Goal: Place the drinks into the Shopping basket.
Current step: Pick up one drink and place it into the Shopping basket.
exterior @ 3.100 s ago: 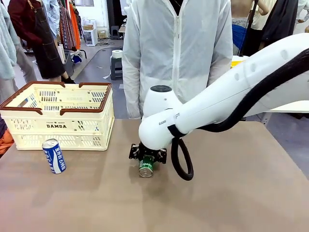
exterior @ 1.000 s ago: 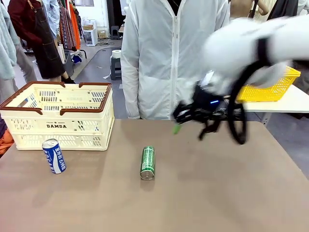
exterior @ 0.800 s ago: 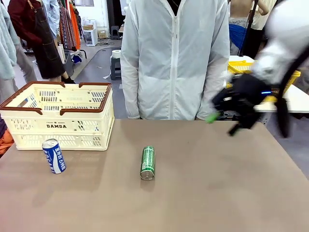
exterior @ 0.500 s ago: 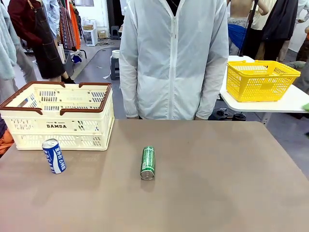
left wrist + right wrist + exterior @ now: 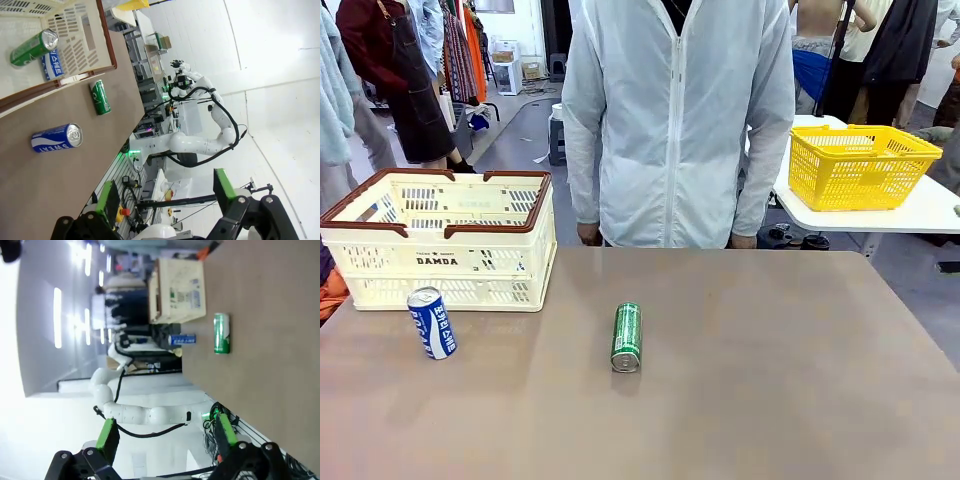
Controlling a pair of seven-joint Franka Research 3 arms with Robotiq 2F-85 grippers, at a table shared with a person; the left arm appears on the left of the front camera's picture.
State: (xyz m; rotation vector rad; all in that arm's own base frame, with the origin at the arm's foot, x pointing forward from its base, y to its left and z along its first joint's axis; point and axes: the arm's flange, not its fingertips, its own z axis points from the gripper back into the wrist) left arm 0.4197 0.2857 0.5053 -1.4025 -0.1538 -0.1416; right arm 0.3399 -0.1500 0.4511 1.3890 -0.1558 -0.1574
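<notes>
**A:** How did the tools stand?

**B:** Both had their jaws wide apart with nothing between them. The left tool (image 5: 166, 176) hung clear of the counter (image 5: 770, 380) on its left side. The right tool (image 5: 166, 417) hung well off to the right.

**A:** And the cans?

**B:** Two were out on the counter. The green can (image 5: 626, 337) lay on its side near the middle, well apart from both tools. The blue can (image 5: 432, 322) looked to be standing just in front of the basket (image 5: 440, 258), at the robot's left. The left wrist view showed another green can (image 5: 32, 47) lying inside the basket, with something blue beside it.

**A:** Which way did the lying can point?

**B:** Its long axis ran from the robot's side toward the person's side, with the silver top facing the robot. I judged that the jaws would have to straddle it across the counter's width, left to right.

**A:** Which arm was nearer?

**B:** The left, I thought, for the blue can. The green can lay close to the middle, so either arm could take it, and the basket was to its left.
</notes>
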